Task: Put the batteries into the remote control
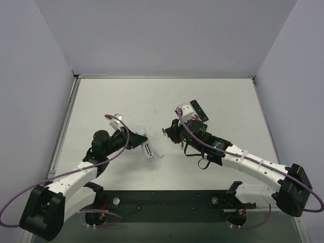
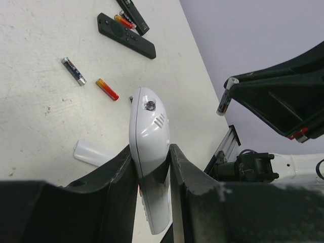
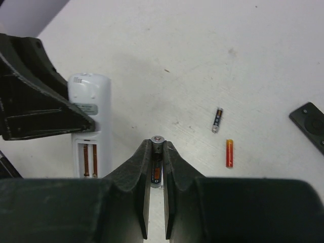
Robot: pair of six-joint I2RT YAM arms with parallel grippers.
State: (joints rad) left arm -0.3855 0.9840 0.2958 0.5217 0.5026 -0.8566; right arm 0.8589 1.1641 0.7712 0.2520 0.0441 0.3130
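While the left gripper (image 2: 152, 148) has its fingers closed tight on the white remote (image 2: 149, 114), no writing can be read anywhere — the grey label (image 3: 87, 108) on the remote's back is too small. Table (image 1: 223, 96) is white; the arms meet mid-table. White remote: clamped partway along its length, long axis up-down in the right wrist view, battery bay open and facing up at the near end, two slots showing. Black remote (image 3: 310, 124) lies flat, well apart to the right. Right gripper (image 3: 157, 149): fingers nearly closed, pinching the held cell (image 3: 156, 171) — axis across the fingers, metal cap outward, still some way right of the open bay. Dark grey cell (image 3: 217, 120) and red cell (image 3: 229, 153) lie loose between the remotes, near each other, roughly parallel to the white remote.
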